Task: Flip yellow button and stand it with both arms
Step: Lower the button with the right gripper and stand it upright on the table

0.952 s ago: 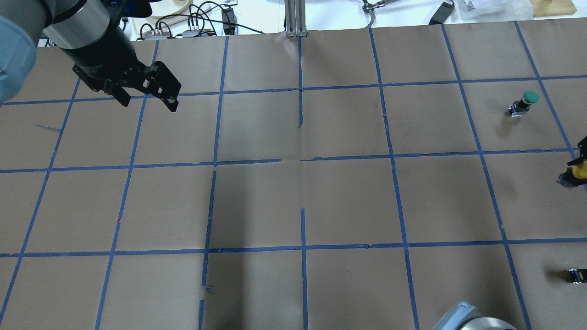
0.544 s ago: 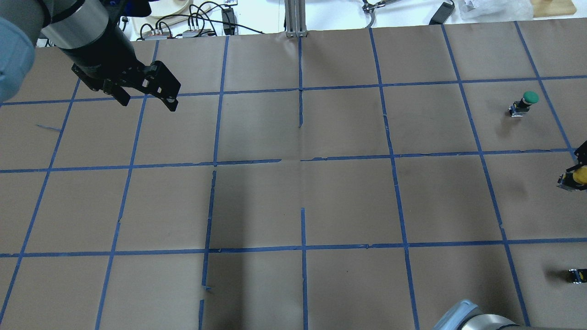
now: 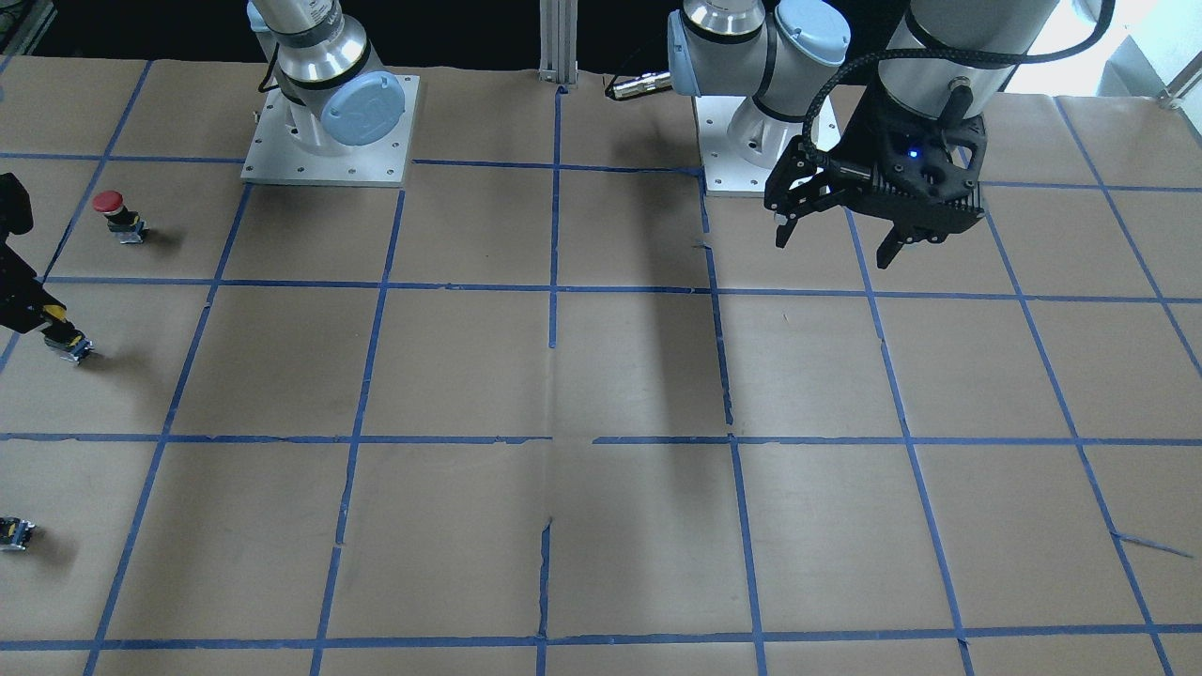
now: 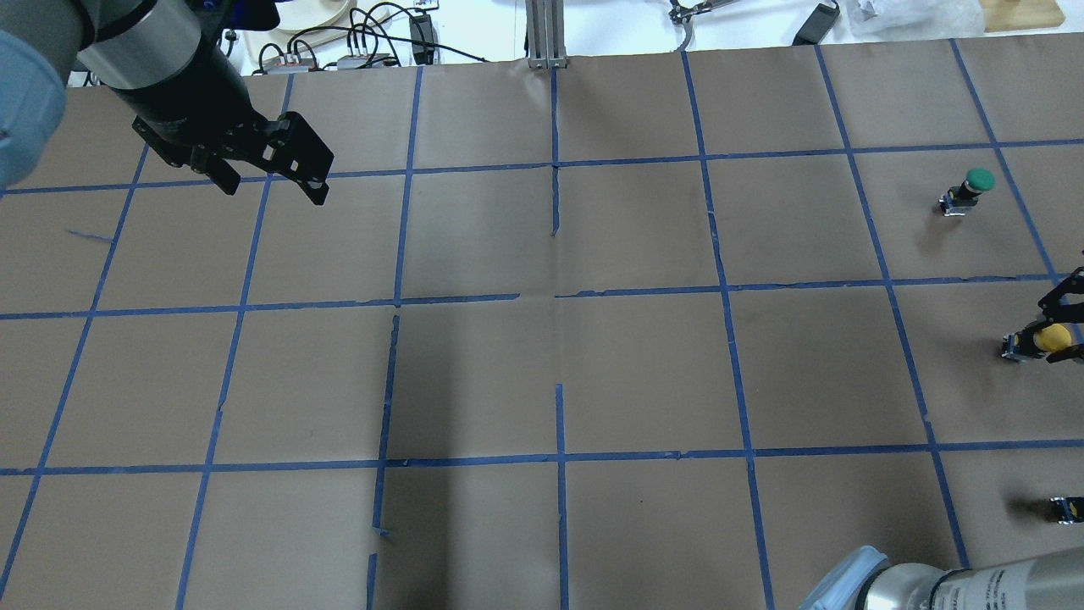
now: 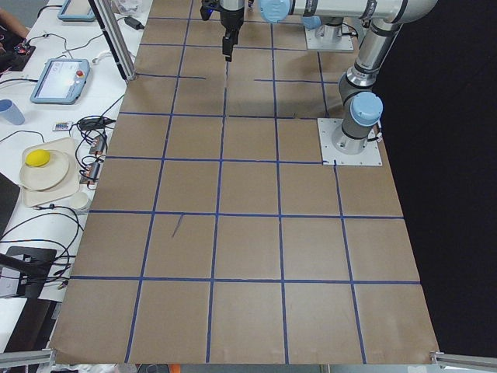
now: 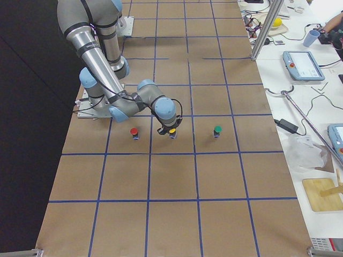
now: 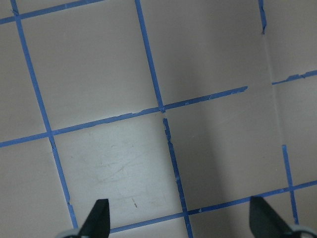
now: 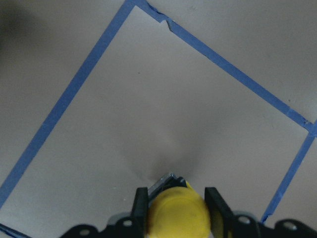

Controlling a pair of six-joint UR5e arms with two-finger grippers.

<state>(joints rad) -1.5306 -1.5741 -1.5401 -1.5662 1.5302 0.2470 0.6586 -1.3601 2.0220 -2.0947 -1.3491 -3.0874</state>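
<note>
The yellow button [image 8: 178, 214] has a domed yellow cap on a black body. My right gripper [image 8: 177, 206] is shut on the cap, with one finger [image 8: 141, 206] on each side. In the overhead view the button [image 4: 1048, 338] hangs tilted at the right edge, body pointing left, low over the brown paper. It also shows in the front-facing view [image 3: 69, 345] and the exterior right view [image 6: 172, 131]. My left gripper [image 4: 271, 185] is open and empty, high over the far left of the table. It also shows in the front-facing view [image 3: 834, 242].
A green-capped button [image 4: 971, 188] stands beyond the yellow one. A red-capped button [image 3: 116, 213] stands on its near side, toward the robot bases. Brown paper with a blue tape grid [image 4: 559, 296] covers the table. Cables and trays [image 5: 46, 171] lie past the far edge.
My right gripper has moved the yellow button a little left and toward the robot, and tilted it. More of the right arm shows at the bottom edge. The left arm has not moved.
</note>
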